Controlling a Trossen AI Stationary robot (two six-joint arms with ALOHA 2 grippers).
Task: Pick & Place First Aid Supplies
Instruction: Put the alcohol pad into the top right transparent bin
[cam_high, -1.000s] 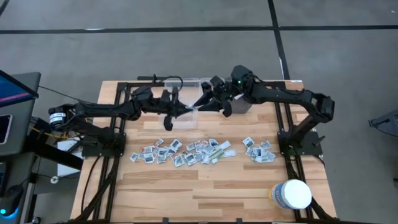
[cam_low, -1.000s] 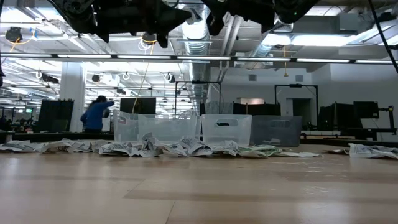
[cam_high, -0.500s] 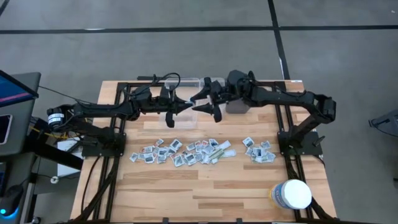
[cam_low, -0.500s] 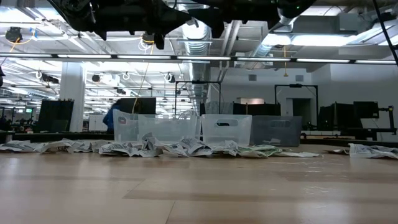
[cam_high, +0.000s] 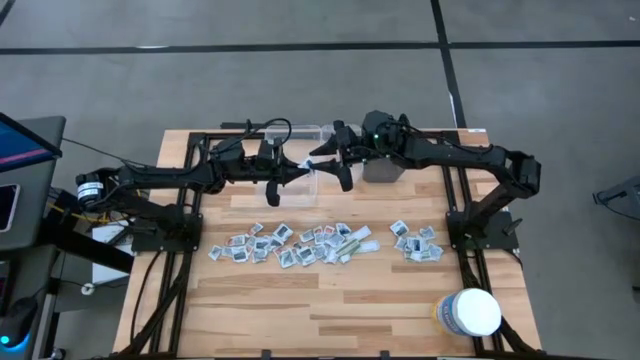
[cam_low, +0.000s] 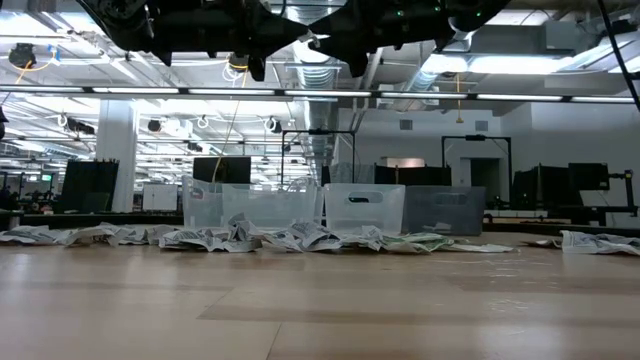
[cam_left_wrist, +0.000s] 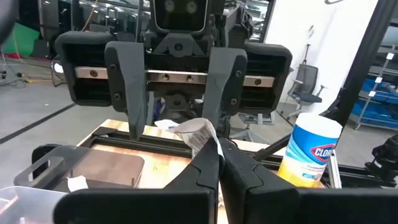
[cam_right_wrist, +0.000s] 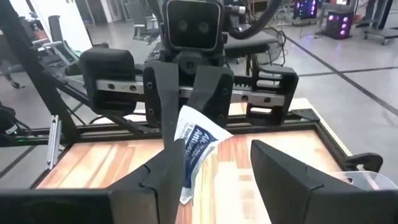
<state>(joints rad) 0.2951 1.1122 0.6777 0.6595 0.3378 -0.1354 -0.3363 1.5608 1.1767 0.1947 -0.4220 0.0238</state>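
My two grippers face each other high above the clear bins at the table's far side. My left gripper is shut on one of the first aid supplies, a white packet with blue print. My right gripper stands open, one finger on each side of that packet. Many more small packets lie flat on the table in a long cluster, and a smaller cluster lies to its right. My left gripper pinches one end of the packet between its two shut fingers. The fingers come about level from the table's left. The packet sticks out beyond the fingertips, tilted, and is clear of the table. My right gripper has one finger close beside the packet's free end; I cannot tell whether they touch.
Clear bins and a darker bin stand along the far edge below the grippers. A big white tub stands at the near right corner. Bare wood lies at the near left.
My right gripper has rolled about its wrist and tipped closer to level, staying in front of my left gripper with its fingers apart around the packet. My left gripper has kept the packet where it was.
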